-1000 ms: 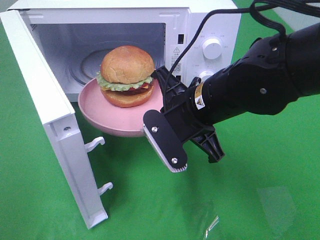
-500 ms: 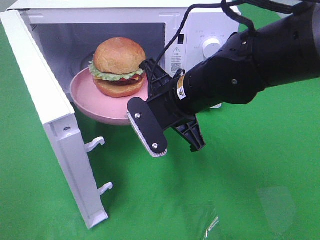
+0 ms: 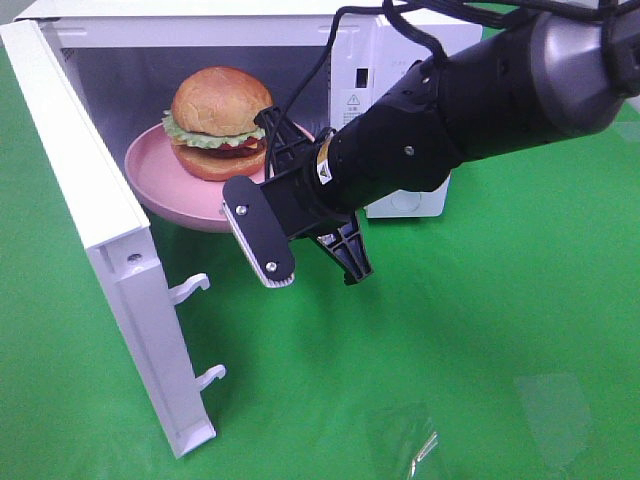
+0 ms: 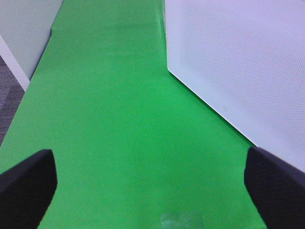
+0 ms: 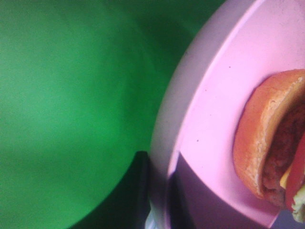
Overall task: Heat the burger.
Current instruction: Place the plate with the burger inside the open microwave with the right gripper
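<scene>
Since a second before, the plate (image 3: 150, 175) carrying the burger (image 3: 215, 115) had moved left, farther into the microwave (image 3: 90, 170). The right gripper (image 3: 268, 188) pinched the plate's rim. The left gripper (image 4: 150, 191) stood spread.

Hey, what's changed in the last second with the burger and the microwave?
The right gripper moved the plate and burger left and further into the microwave. Its grip on the plate's rim held, the burger stayed on the plate, and the door stayed open.
</scene>
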Tool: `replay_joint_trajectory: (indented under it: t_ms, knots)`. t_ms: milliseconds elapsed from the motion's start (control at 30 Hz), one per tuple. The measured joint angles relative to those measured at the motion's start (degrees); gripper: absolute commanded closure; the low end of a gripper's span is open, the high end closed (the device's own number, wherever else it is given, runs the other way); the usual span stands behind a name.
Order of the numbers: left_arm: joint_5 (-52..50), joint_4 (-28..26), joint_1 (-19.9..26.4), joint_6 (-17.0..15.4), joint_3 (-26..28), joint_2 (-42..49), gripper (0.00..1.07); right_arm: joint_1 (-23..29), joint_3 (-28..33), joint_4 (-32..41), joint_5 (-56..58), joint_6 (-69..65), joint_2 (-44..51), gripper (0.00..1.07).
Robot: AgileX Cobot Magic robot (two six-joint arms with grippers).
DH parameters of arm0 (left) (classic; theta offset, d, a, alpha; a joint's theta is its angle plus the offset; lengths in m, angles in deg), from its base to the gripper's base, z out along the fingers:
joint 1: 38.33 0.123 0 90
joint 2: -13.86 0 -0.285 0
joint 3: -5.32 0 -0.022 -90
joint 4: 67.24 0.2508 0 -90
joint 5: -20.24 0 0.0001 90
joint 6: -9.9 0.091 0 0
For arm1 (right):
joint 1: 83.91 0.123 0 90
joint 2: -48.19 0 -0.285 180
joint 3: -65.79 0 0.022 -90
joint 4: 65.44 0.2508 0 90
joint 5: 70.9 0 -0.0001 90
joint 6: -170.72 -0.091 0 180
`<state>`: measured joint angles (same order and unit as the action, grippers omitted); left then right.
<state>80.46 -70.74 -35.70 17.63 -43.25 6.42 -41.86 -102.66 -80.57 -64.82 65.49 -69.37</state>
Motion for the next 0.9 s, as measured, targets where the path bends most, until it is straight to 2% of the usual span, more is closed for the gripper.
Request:
replay_joint_trajectory:
  t_ms: [367,667,700,900]
  knots:
    - [0.00,0.00,0.00,0.00,0.00,0.00,0.07,0.00,-5.73,-2.06,1.95,-6.76,-4.98,1.06]
    - [0.00,0.00,0.00,0.00,0.00,0.00,0.07,0.00,-13.58,-8.19,6.36,-15.07,-9.22,1.06]
    - [0.00,0.00,0.00,0.00,0.00,0.00,0.07,0.00,-15.99,-9.51,7.10,-18.16,-10.54,1.06]
    - [0.00,0.00,0.00,0.00,0.00,0.00,0.07,0.00,-19.94,-11.17,8.94,-20.80,-12.95,1.05]
